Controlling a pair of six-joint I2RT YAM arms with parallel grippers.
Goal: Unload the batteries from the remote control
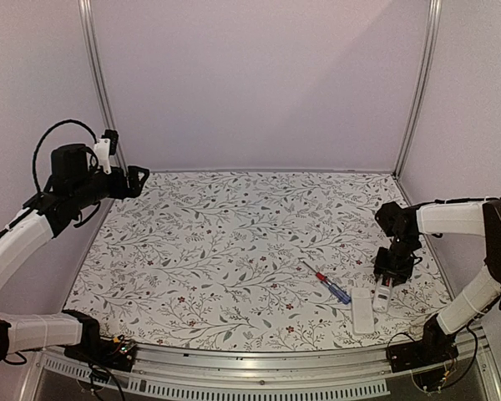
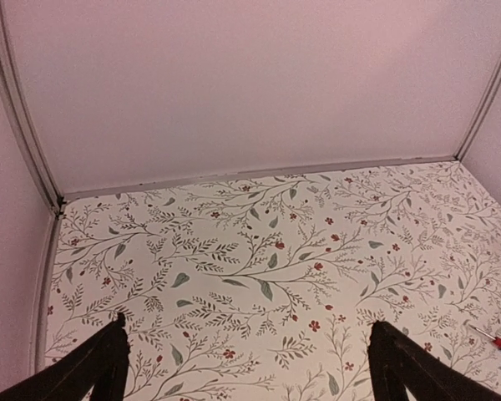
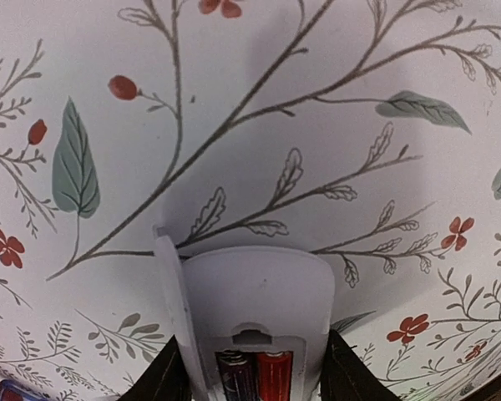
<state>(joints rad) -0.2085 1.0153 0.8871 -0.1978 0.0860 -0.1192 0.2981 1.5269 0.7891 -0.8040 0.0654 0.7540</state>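
Note:
The remote control (image 3: pixel 259 296) (image 1: pixel 382 296) lies on the patterned table near the front right, its recess facing up. Two batteries sit side by side in the recess, a dark one (image 3: pixel 234 376) and a red one (image 3: pixel 274 376). My right gripper (image 3: pixel 255 380) (image 1: pixel 393 269) is down over the remote, and its dark fingers (image 3: pixel 346 372) press against the remote's two long sides. My left gripper (image 2: pixel 255 368) (image 1: pixel 136 181) hangs high at the far left, wide open and holding nothing.
A flat white plate (image 1: pixel 362 311) (image 3: pixel 171 284) lies right against the remote's left side. A red-and-blue-handled screwdriver (image 1: pixel 327 283) (image 2: pixel 497 341) rests just left of them. Pale walls and metal posts enclose the table (image 1: pixel 234 251).

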